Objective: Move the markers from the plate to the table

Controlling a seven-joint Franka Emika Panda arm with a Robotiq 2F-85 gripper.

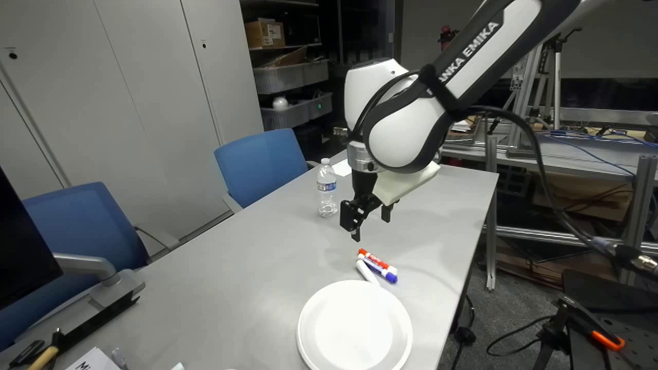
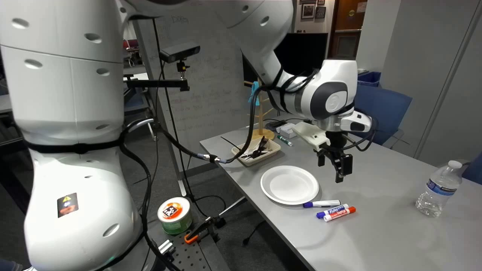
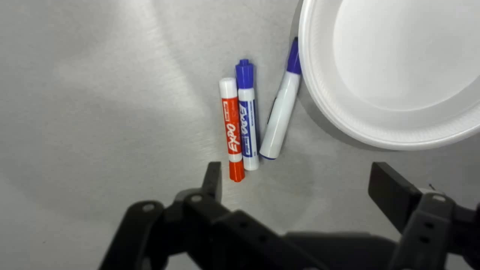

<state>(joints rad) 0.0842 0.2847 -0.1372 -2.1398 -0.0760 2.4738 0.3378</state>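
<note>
While the black, angular gripper [image 3: 296, 170] hovers with its fingers [image 3: 392, 195] spread wide, three slim, cylindrical red, blue and white markers [image 3: 247, 123] lie on the smooth, pale-grey table [image 1: 257, 272] beside a round white plate [image 3: 397, 63] with a finely ridged rim.

The arm [image 1: 488, 67] was white and black; "EMIKA" lettering [image 1: 470, 53] and a yellow-triangle sticker [image 2: 67, 205] marked it; black cable [image 2: 251, 118] looped alongside. The gripper [image 3: 298, 178] was black with round screws [image 3: 196, 198].
</note>
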